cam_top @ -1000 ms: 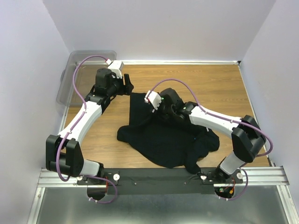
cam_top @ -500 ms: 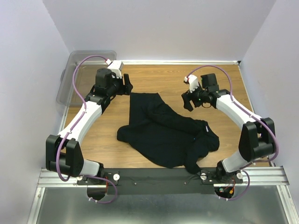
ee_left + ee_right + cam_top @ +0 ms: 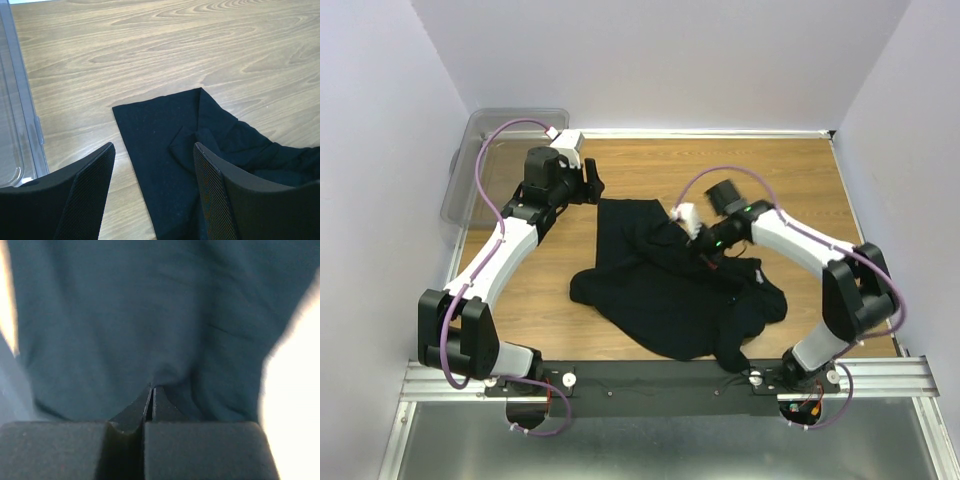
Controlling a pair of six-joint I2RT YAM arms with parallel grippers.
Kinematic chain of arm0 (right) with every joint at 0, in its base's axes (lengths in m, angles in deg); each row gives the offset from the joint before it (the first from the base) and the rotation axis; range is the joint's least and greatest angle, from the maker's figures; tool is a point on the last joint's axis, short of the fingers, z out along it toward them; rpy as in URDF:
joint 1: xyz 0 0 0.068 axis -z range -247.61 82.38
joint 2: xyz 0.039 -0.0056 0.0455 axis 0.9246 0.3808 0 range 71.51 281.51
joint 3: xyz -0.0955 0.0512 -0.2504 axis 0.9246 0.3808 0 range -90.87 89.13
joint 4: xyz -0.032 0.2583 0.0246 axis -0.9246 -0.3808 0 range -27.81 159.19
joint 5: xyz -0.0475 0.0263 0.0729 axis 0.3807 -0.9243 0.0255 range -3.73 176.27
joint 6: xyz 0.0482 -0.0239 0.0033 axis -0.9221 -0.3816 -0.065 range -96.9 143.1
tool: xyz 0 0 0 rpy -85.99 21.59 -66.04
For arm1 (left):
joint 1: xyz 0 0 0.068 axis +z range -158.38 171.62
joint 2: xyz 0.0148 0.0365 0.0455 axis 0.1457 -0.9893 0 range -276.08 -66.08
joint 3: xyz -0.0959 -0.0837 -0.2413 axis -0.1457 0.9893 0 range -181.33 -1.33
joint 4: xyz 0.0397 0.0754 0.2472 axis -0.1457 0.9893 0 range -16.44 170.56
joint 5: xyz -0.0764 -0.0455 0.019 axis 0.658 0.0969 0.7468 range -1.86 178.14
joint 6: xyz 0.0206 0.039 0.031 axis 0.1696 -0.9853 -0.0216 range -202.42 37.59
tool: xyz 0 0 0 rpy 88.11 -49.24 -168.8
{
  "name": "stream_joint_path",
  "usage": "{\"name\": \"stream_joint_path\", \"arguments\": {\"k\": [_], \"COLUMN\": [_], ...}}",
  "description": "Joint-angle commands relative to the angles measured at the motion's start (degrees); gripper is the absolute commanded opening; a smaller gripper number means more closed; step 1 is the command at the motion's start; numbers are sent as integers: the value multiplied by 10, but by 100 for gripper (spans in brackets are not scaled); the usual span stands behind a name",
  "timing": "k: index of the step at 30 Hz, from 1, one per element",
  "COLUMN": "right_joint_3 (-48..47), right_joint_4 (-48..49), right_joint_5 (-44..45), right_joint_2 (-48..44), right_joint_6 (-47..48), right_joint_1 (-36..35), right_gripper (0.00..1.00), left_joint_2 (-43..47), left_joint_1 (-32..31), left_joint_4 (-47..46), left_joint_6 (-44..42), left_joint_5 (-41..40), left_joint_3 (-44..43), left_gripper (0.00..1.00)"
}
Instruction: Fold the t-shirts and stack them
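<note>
Matt, soft weave on the black cloth t-shirt, rumpled into folds, with faint lint specks close up. Smooth, lightly satin finish on the light brown wooden table top, wavy grain plain to see. Glossy and see-through at the far left: the clear plastic bin. Dull black fingers on the left gripper, inner pads finely cross-hatched; same matt black on the right gripper. Glossy white plastic arm shells; brushed silver metal rail along the near edge.
</note>
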Motion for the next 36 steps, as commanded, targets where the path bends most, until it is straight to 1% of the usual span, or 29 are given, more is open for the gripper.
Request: {"name": "stream_joint_path", "arguments": {"k": [1, 2, 3, 4, 5, 6, 7, 8, 9, 11, 12, 13, 15, 17, 18, 19, 21, 23, 25, 27, 32, 36], "right_joint_3": [30, 30, 28, 23, 24, 28, 32, 35, 37, 47, 45, 37, 28, 18, 9, 5, 8, 16, 32, 41, 38, 28], "right_joint_4": [-12, -27, -53, -113, -139, -163, -164, -161, -144, -100, -55, -31, 28, 47, 49, 49, 43, 35, 26, 19, -22, -57], "right_joint_5": [85, 70, 45, -6, -21, -22, -9, -8, -11, 6, 20, 26, 28, 46, 56, 79, 75, 57, 59, 67, 53, 47], "right_joint_2": [-123, -129, -123, -106, -65, -40, -23, -6, -10, -37, -67, -83, -114, -120, -117, -112, -93, -80, -72, -61, -34, 7], "right_joint_6": [75, 102, 125, 151, 188, 194, 189, 188, 187, 149, 128, 80, 40, 10, 6, 2, 3, 30, 51, 80, 141, 168], "right_joint_1": [-185, -198, -208, -209, -226, -240, -256, -265, -264, -236, -213, -151, -82, -19, -7, -5, 0, 0, 0, 2, 18, 20], "right_gripper": [1, 1, 5, 35, 53, 63, 65, 65, 65, 65, 65, 65, 66, 66, 67, 68, 69, 72, 73, 74, 74, 73], "left_joint_2": [16, 16, 14, 14, 10, 10, 7, 4, 4, 3, 5, 4, 3, 3, 3, 3, 6, 10, 12, 13, 12, 15], "left_joint_1": [-2, -2, -2, -2, -2, -2, -2, -2, -1, -2, -2, -2, -2, -2, -2, -2, -2, -2, -2, -2, -2, -2], "left_joint_4": [4, 4, 3, 3, 5, 5, 6, 7, 8, 8, 8, 8, 8, 8, 8, 8, 7, 7, 6, 6, 5, 5], "left_joint_6": [-6, -6, -7, -8, -9, -10, -11, -12, -12, -13, -14, -13, -14, -13, -12, -13, -12, -13, -13, -12, -11, -11], "left_joint_5": [-8, -11, -11, -16, -18, -21, -25, -26, -27, -30, -33, -34, -30, -26, -25, -23, -22, -20, -21, -20, -13, -11], "left_joint_3": [9, 8, 10, 10, 10, 9, 9, 7, 7, 7, 7, 7, 6, 6, 6, 6, 6, 7, 8, 8, 7, 8], "left_gripper": [72, 72, 72, 72, 72, 72, 72, 72, 72, 72, 72, 72, 72, 72, 72, 72, 72, 72, 72, 72, 72, 72]}}
